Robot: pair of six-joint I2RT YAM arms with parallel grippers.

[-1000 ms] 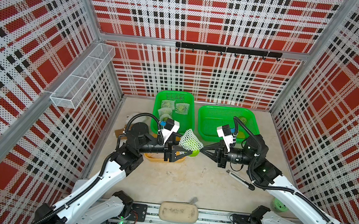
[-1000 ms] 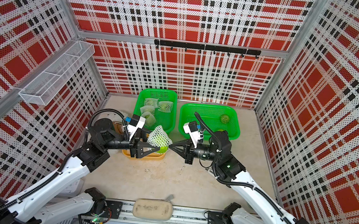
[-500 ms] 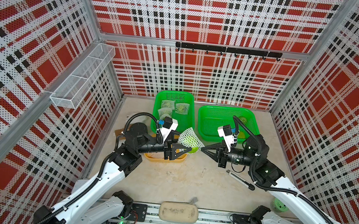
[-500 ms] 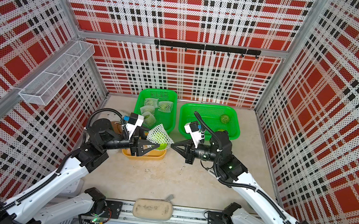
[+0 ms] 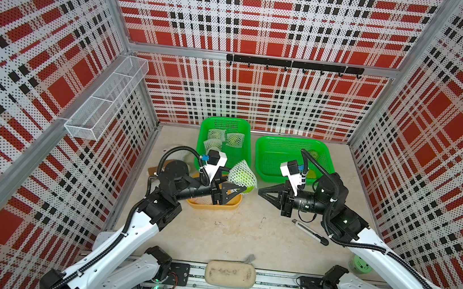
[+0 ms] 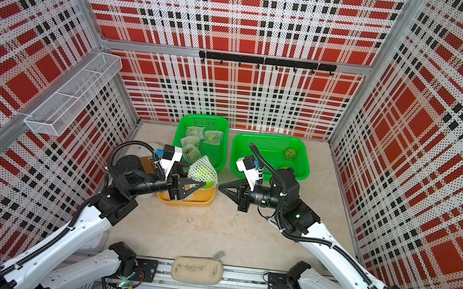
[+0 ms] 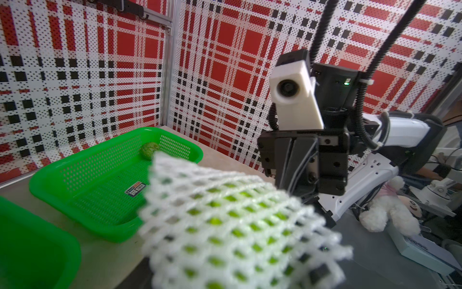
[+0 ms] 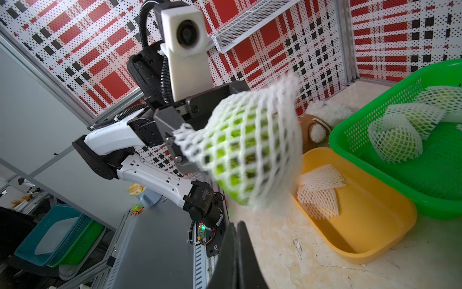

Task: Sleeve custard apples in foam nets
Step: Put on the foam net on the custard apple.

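Plaid perforated panels wall in a pale bench point(image 5: 232, 234). Over its middle the left claw point(image 5: 235, 191) is clamped on a custard apple point(image 8: 240, 160) wrapped in a foam net point(image 8: 282, 120), carried in the air above the yellow tray point(image 5: 211, 206). The net's loose end flares past the fruit and is blurred in the left wrist view.

Facing it, close but apart from it, the right claw point(image 5: 262, 191) has its fingers pressed together on nothing.

Two spare nets point(image 8: 320, 190) lie in the yellow tray, largely hidden from above by the left arm.

At the rear, the left green basket point(image 5: 203, 130) holds sleeved fruits point(image 5: 235, 139). Their count is uncertain, as the wrist camera covers the basket's near end. The right green basket point(image 5: 327, 162) shows one bare fruit point(image 5: 313, 154) in its far corner. A yellow-green patch beside the arm's cable cannot be identified.

A plush bear point(image 8: 325, 110) is mostly hidden behind the left arm.
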